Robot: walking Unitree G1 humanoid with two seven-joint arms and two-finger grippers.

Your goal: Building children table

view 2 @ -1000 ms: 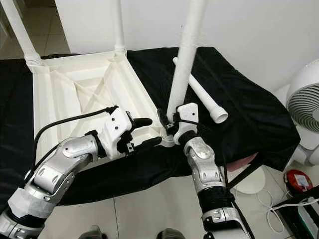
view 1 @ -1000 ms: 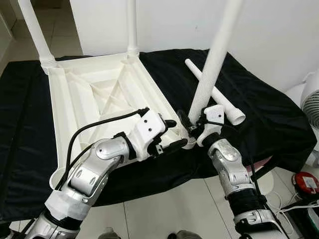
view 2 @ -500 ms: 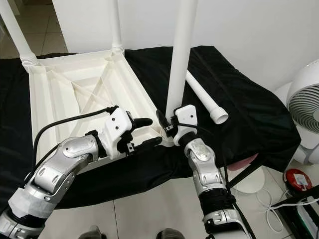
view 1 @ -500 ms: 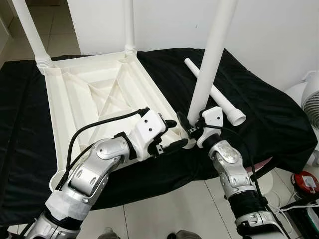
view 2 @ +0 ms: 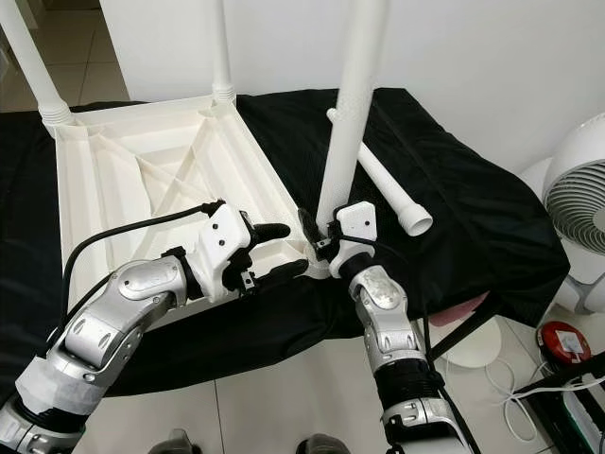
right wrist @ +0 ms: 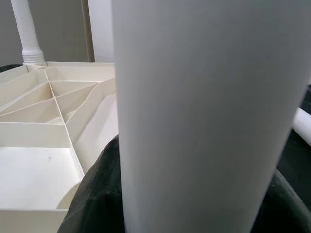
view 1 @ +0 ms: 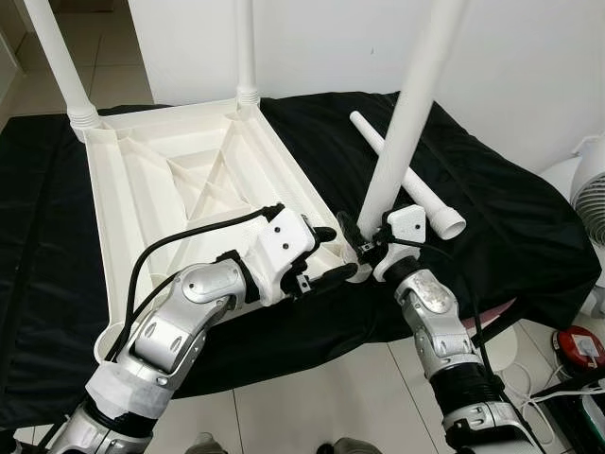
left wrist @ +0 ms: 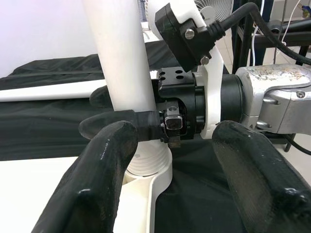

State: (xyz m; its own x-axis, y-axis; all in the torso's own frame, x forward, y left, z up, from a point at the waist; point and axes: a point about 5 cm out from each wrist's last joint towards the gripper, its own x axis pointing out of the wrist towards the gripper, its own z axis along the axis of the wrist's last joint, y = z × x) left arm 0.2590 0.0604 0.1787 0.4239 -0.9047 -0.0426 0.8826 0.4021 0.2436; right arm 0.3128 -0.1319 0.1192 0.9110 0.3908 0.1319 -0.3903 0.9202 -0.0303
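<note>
Midway through assembly, the right gripper (view 1: pixel 356 244) clamps a third leg (view 1: pixel 406 118) at the upturned tabletop (view 1: pixel 151 180) corner socket (tilted, likely unseated); the left gripper (view 1: pixel 326 255), fingers spread and empty, hovers by that corner; a fourth leg (view 1: pixel 406 180) lies nearby.

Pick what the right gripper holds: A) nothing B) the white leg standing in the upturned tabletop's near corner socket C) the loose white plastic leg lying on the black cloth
B: the right gripper is clamped on the standing white plastic leg above the corner socket.
</note>
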